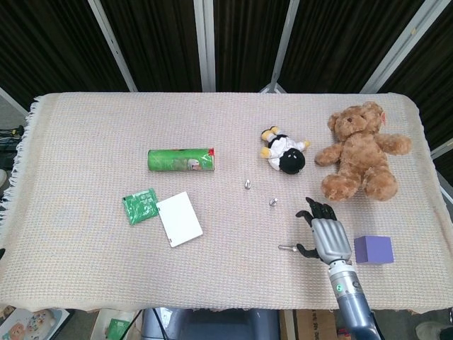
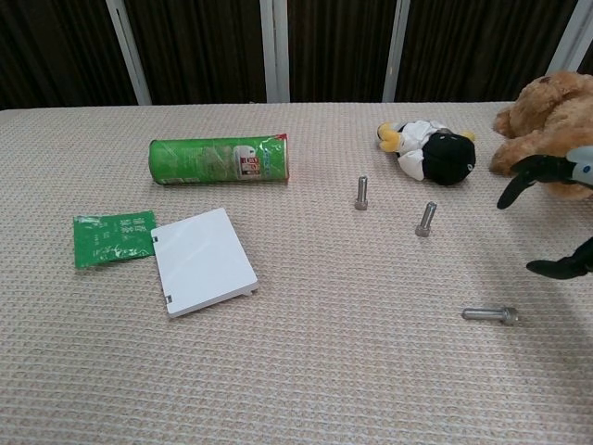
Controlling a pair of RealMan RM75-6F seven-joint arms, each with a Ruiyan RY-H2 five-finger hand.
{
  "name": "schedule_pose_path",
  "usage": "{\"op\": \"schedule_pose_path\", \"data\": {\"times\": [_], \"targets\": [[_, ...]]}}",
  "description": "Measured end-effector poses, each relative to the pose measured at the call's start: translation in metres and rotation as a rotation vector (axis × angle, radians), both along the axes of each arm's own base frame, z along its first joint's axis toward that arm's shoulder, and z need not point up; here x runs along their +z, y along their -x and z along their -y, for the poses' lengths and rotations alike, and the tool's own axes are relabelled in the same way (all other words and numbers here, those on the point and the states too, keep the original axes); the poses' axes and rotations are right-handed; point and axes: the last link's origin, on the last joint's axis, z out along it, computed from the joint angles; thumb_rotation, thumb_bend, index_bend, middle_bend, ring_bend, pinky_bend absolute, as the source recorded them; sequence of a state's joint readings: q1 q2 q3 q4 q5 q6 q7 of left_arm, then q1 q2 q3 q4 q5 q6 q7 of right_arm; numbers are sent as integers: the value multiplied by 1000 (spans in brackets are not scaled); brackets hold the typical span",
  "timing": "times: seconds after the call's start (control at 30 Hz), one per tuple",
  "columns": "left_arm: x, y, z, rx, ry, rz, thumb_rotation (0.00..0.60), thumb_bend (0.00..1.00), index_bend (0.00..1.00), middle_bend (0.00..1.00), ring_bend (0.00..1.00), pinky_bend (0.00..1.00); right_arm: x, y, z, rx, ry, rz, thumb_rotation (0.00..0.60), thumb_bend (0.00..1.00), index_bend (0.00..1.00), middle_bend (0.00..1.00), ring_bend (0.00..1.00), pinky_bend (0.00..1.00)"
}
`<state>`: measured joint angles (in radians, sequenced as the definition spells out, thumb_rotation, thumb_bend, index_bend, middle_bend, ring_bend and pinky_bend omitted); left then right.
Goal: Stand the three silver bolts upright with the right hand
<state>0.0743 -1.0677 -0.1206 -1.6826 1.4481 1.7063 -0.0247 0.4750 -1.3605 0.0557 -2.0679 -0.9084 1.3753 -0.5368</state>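
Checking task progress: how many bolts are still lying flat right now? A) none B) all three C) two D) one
D. Only the bolt near the right hand lies on its side; the middle bolt and the left bolt stand on their heads, the middle one leaning a little.

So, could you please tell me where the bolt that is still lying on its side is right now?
The lying bolt is on the cloth at the near right in the chest view, just below the open right hand.
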Motion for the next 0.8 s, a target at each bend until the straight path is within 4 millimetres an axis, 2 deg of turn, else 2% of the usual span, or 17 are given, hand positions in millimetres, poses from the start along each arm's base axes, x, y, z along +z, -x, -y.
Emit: {"op": "schedule_pose_path", "data": {"times": [0.13,0.27,0.43,0.6,0.8], "targets": [[0,0,-1,0,4,1,600,123,203,44,0,170,-13,2,-8,-13,-19,20,600,263,364,0,0,39],[-2,0,-3,0,11,0,600,123,203,44,0,170,-23,2,-13,-16,-28,26,600,353,433,0,0,39],[-1,0,-3,-2,7,-2,600,123,203,44,0,170,-33,2,-12,-20,-21,8,600,378,486,0,0,39],[-1,1,-3,2,5,0,600,123,203,44,0,170,-39,5,-12,-43,-21,4,600,378,489,0,0,39],[-1,0,-2,0,4,-2,600,123,203,44,0,170,-42,5,-15,-37,-46,4,600,378,403,0,0,36]]}}
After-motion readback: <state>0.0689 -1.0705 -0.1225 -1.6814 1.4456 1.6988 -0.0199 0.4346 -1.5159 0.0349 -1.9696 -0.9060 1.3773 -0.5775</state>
